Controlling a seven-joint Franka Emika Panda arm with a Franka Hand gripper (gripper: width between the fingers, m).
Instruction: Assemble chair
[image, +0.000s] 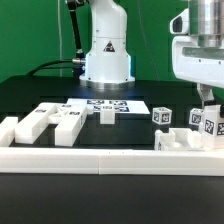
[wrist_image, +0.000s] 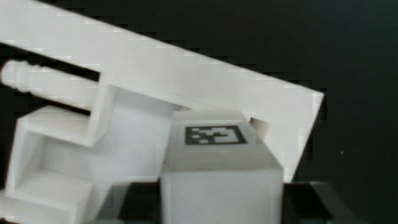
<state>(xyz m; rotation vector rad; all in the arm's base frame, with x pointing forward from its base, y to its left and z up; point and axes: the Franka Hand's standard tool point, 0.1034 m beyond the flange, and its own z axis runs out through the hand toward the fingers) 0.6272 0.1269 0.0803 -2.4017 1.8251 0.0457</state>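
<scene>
Across the exterior view's left, several loose pieces of the small white plastic chair (image: 60, 120) are lying on the matte black table (image: 20, 95). They are chunky blocky bars and legs, some showing black-and-white square tags. A low white border rail (image: 100, 155) is running along the table's near edge in front of them.

Toward the middle, the thin flat white marker board (image: 105, 104) is lying flat. Behind it the white rounded base of the robot arm (image: 105, 50) is standing against a green backdrop (image: 150, 30), with black cables (image: 72, 40) hanging beside it.

On the exterior view's right, more tagged white chair pieces (image: 163, 117) are sitting clustered near the rail, and the two-finger gripper (image: 206, 100) is hanging down among them.

In the wrist view its jaws are standing narrow, with the dark fingers (wrist_image: 139, 205) clamping a white blocky tagged piece (wrist_image: 222, 170) between them. That piece's tagged end is sitting close against a broad flat white slab (wrist_image: 196, 70), and a white part with a ribbed peg (wrist_image: 36, 73) is showing beside it.
</scene>
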